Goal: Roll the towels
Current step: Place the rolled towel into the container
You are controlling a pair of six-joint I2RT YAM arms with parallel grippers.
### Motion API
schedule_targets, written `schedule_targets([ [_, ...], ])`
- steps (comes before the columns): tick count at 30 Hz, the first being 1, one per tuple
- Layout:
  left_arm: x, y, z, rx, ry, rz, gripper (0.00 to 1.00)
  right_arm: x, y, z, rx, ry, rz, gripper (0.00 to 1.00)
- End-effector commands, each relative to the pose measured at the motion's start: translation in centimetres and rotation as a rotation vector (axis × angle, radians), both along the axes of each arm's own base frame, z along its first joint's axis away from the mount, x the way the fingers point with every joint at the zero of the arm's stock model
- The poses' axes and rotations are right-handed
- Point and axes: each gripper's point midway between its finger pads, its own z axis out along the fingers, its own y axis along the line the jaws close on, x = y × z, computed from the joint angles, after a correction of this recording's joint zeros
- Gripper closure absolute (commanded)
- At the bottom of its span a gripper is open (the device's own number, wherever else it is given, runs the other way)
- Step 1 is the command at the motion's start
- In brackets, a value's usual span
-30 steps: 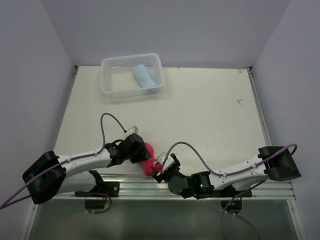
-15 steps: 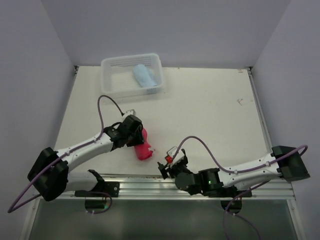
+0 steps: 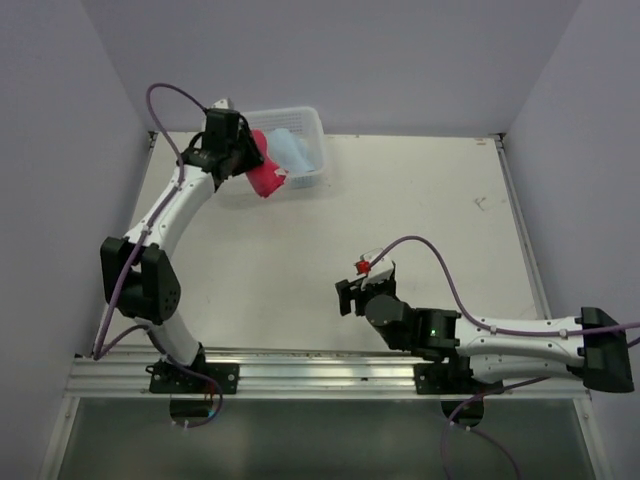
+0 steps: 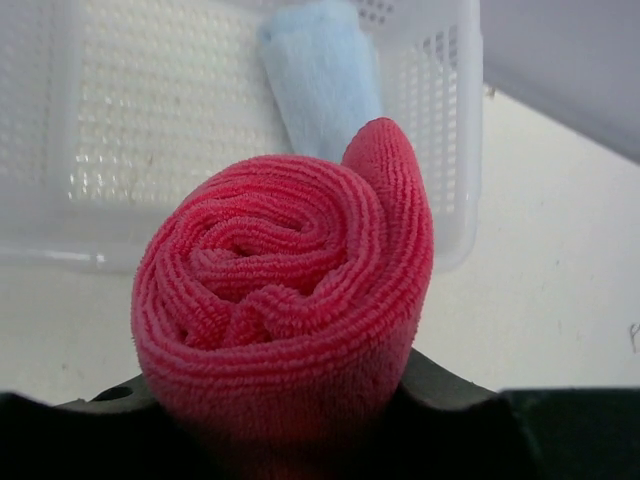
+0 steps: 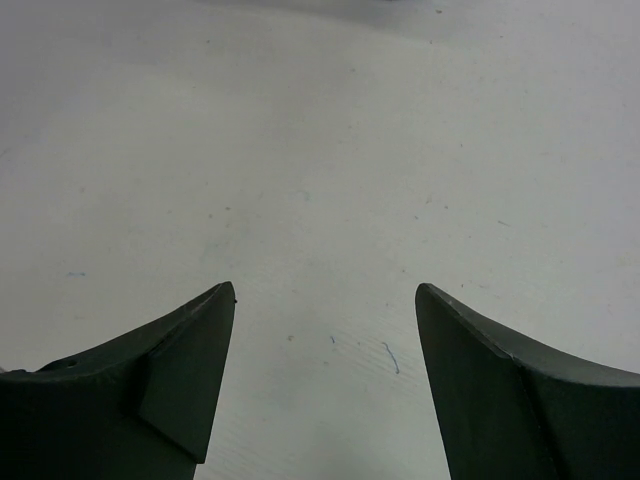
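Up at the desk's (image 3: 420, 210) far left corner, the left pincer (image 3: 248, 165) pinches the rolled pinkish-red towel (image 4: 285, 300), holding it over the near rim of the clear plastic basket (image 3: 305, 115). Inside the basket, toward its right side, lies the light blue towel (image 3: 293, 152). Farther right, near the front edge, the right pincer (image 5: 325, 295) hangs spread and empty above the desk.

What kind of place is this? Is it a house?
Probably a robot lab bench, not a house: left arm and right arm bolted to a metal rail, white table boxed by plain walls.
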Motion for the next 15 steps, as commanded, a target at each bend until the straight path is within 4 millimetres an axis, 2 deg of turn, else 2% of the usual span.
schedule_targets([
  [1,4.7,2.0,4.5,-0.03,-0.106,0.001,0.55,0.8,0.1,1.4,0.022,0.02,0.001,0.23],
  [2,6.2,3.0,3.5,-0.035,-0.093,0.018,0.55,1.1,0.0,1.4,0.02,0.022,-0.008,0.23],
  [6,10.5,5.0,3.5,-0.08,-0.126,0.062,0.54,2.1,-0.5,0.8,-0.003,0.049,-0.026,0.22],
  [8,12.6,6.2,2.4,-0.093,-0.122,0.092,0.5,3.2,-1.4,0.8,-0.014,0.064,-0.065,0.22],
  [11,15.2,7.0,0.6,-0.114,-0.115,0.105,0.5,4.6,-2.5,0.9,-0.002,0.075,-0.112,0.22],
  [12,16.1,7.1,1.3,-0.127,-0.139,0.106,0.5,4.8,-2.7,0.9,0.003,0.078,-0.119,0.22],
  [13,16.9,7.2,-0.8,-0.137,-0.107,0.106,0.5,5.4,-3.3,0.6,0.004,0.088,-0.135,0.22],
  [15,18.3,7.2,-1.9,-0.155,-0.109,0.108,0.5,5.9,-4.0,0.1,-0.004,0.1,-0.158,0.22],
])
